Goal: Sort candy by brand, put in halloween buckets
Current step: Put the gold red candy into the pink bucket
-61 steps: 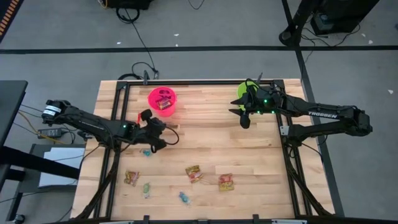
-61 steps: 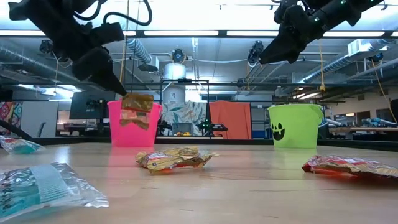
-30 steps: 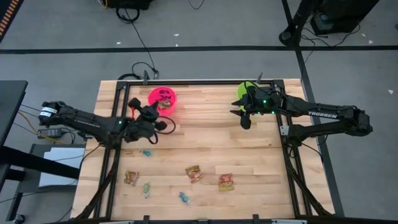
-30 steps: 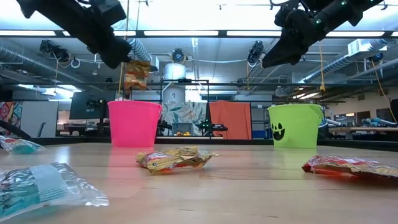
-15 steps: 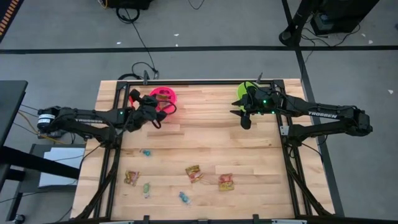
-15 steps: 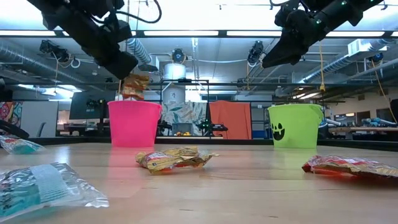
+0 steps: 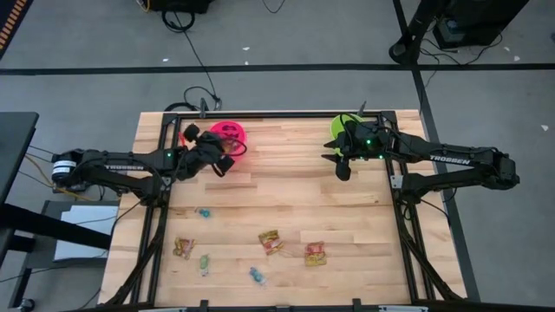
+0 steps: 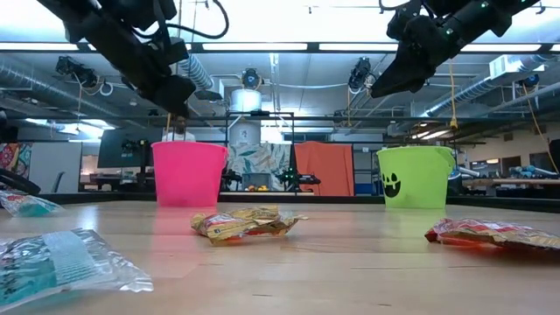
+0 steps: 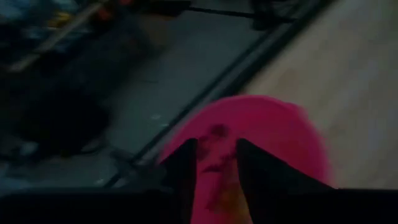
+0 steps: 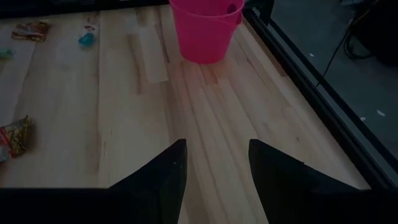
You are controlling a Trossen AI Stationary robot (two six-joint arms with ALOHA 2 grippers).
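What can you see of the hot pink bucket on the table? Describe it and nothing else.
The hot pink bucket is a small round pail of smooth plastic, slightly wider at the rim than at the base. It stands upright on the wooden table near its far left corner. The high view shows candy wrappers inside. The left hand hovers just above its rim, fingers apart, touching nothing that can be seen. No face shows on the side toward the low camera.
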